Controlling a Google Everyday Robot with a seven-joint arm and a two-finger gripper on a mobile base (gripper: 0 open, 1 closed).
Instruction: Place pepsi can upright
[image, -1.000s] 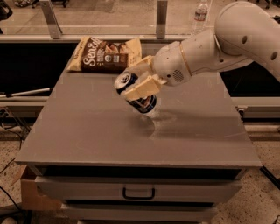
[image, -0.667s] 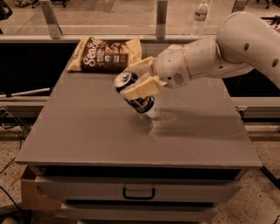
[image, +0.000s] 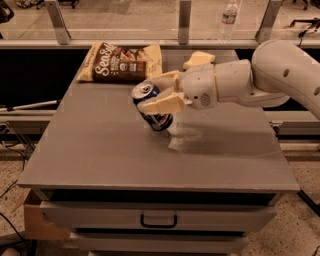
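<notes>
Hand (image: 151, 96) squeezes pepsi can (image: 161, 120) tight. Can tilted, top leaning left, over table (image: 100, 150). Best: turn can straight, set bottom flat, let go slowly.

Tilted dark-blue pepsi can (image: 161, 121), clamped in gripper (image: 147, 95) over mid table (image: 100, 150).
</notes>
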